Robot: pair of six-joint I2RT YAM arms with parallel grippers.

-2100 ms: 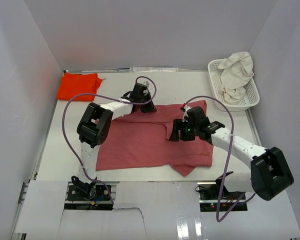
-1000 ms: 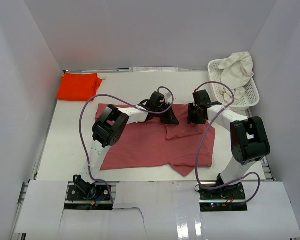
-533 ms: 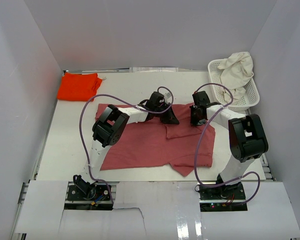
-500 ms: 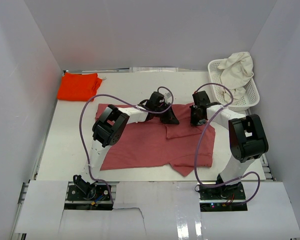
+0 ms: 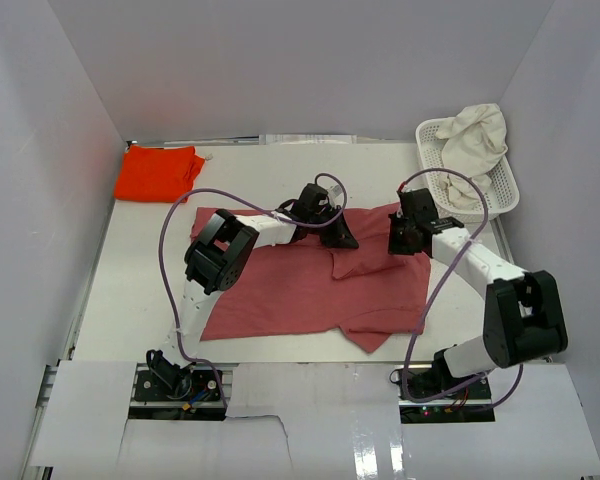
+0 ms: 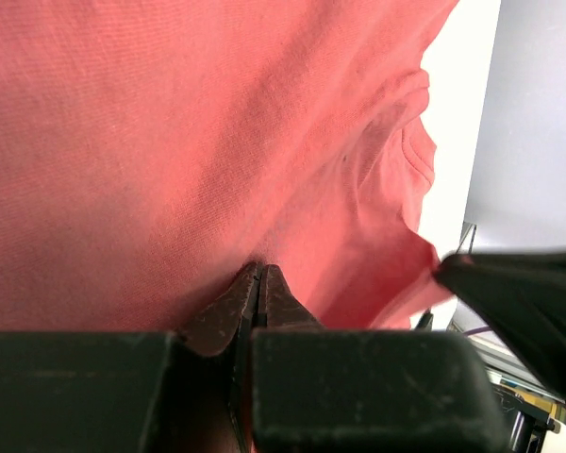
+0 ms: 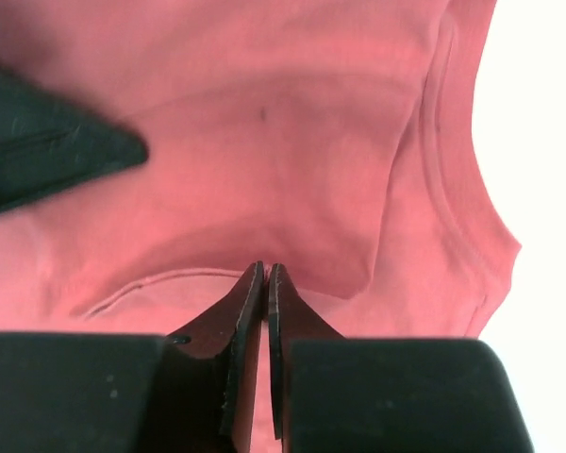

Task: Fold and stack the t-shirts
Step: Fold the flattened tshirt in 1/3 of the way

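Rose-red t-shirt (image 5: 300,290) lies spread across the middle of the table (image 5: 130,270). Both tools are in from its far edge, at the folded-over flap, left tool (image 5: 345,240) and right tool (image 5: 398,243), each pinched narrow on cloth. Best bet now: keep the left tool still, and draw the flap nearer with the right tool alone.

Seen from above, the fingertips of the left gripper (image 5: 343,240) and the right gripper (image 5: 398,243) were hidden under their own black bodies. Both wrist views cut the rose-red t-shirt (image 6: 170,142) off at the top and left edges. Whether cloth lay between the right gripper's tips could not be told. The cream-white t-shirt (image 5: 475,140) hid most of the inside of the basket (image 5: 500,200).
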